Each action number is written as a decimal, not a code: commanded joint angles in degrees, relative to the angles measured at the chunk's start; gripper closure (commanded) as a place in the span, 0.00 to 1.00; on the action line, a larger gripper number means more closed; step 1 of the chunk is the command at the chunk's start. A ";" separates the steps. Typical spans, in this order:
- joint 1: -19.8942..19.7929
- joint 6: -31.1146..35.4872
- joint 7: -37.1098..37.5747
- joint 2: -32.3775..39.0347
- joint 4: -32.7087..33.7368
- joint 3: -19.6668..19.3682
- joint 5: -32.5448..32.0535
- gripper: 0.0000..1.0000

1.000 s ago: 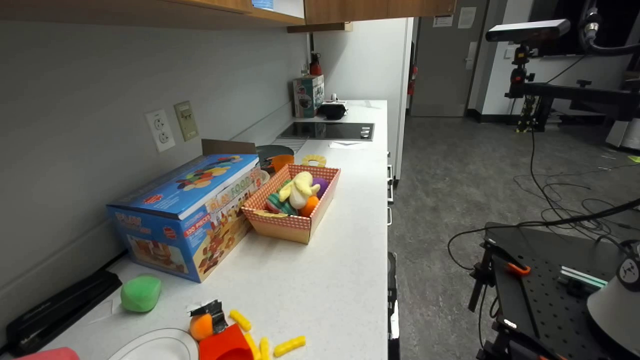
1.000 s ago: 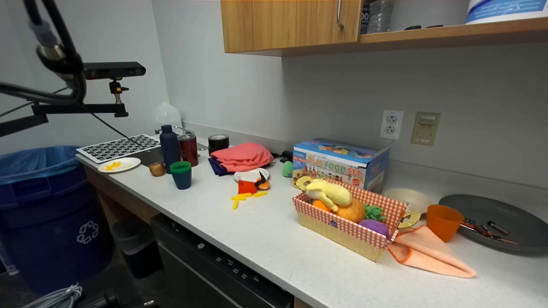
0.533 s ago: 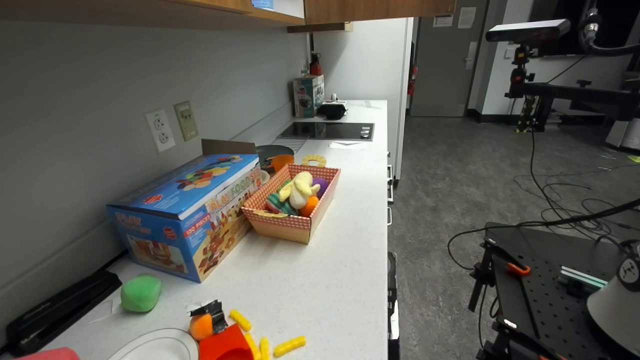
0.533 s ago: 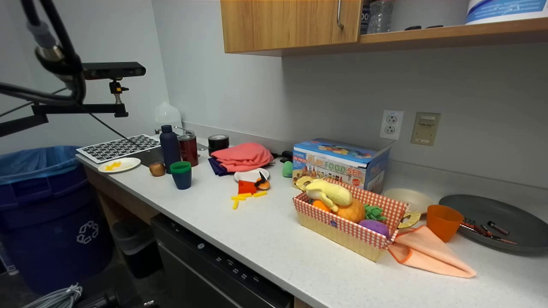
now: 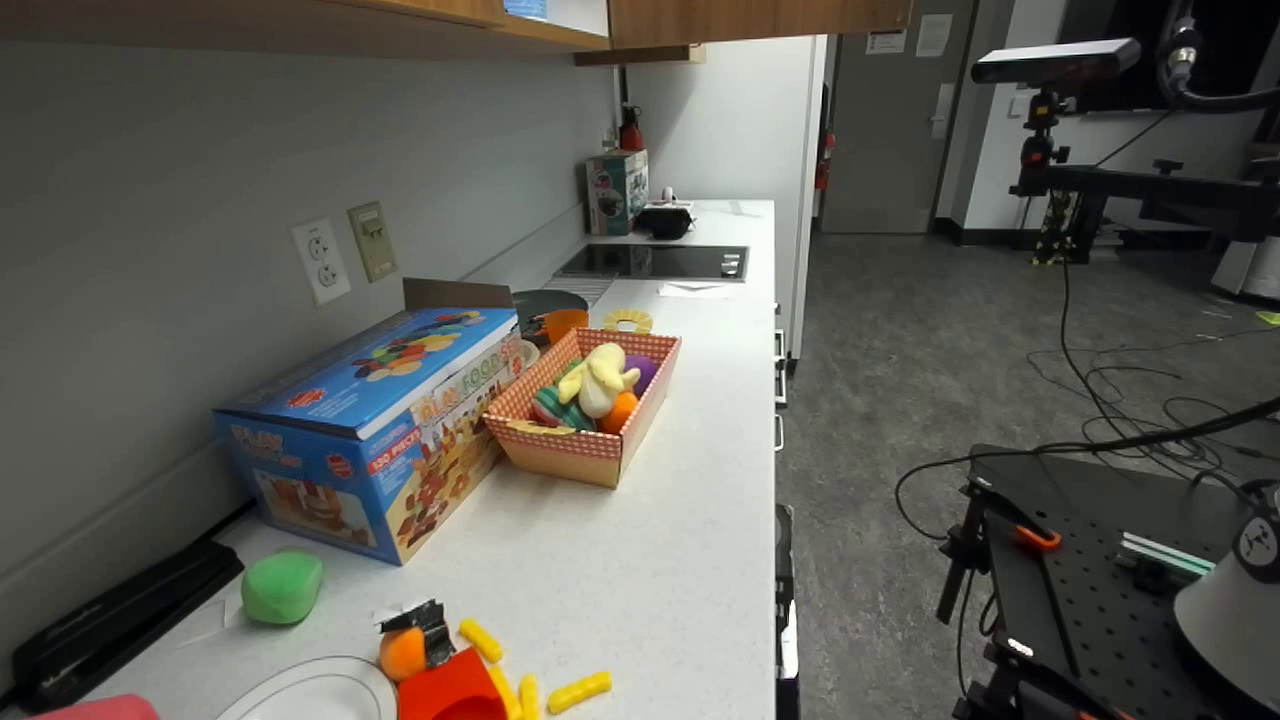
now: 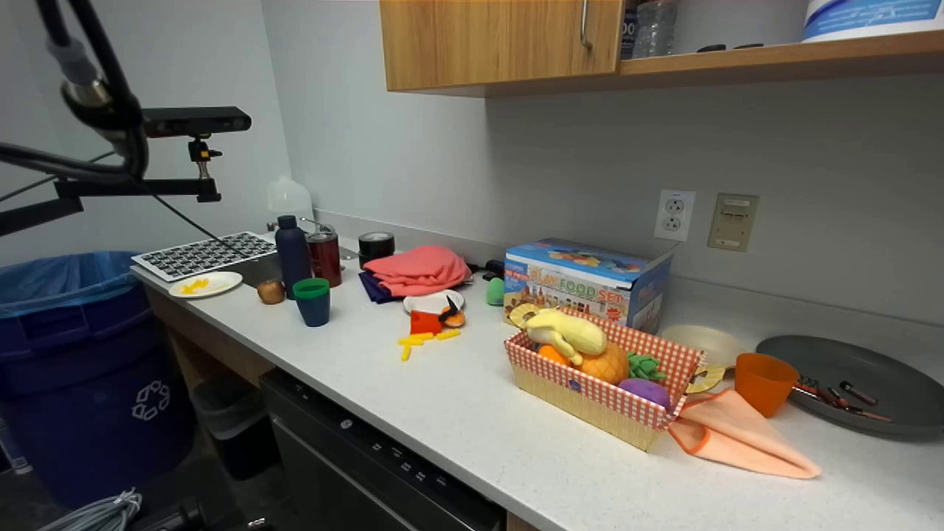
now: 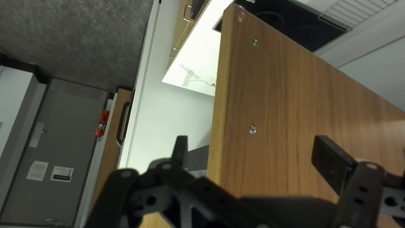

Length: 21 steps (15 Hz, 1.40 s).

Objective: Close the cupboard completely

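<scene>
White countertop (image 6: 457,383) runs beneath the wooden wall cupboard (image 6: 501,44). Nearest in the wrist view, the gripper (image 7: 253,155) has its jaws spread wide; just beyond, the cupboard door (image 7: 300,110) stands swung out, contact unclear. Farther off lies the black cooktop (image 7: 294,25). I judge the step as lining up on the door; next calls for pressing its outer face and swinging it home.

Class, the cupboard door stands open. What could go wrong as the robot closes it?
In the wrist view, the open gripper appears to straddle the edge of the cupboard door; it might snag there. In an exterior view, a white tub sits inside the cupboard; if far enough forward, it could block closing.
</scene>
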 commanded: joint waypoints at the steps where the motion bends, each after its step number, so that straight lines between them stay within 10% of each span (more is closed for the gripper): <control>1: -0.74 2.40 1.75 3.31 0.51 0.33 -0.19 0.00; 9: -1.99 7.67 8.57 13.96 7.60 -0.38 -3.66 0.00; 21: -1.45 -0.95 -0.84 17.69 16.53 -6.28 -5.42 0.00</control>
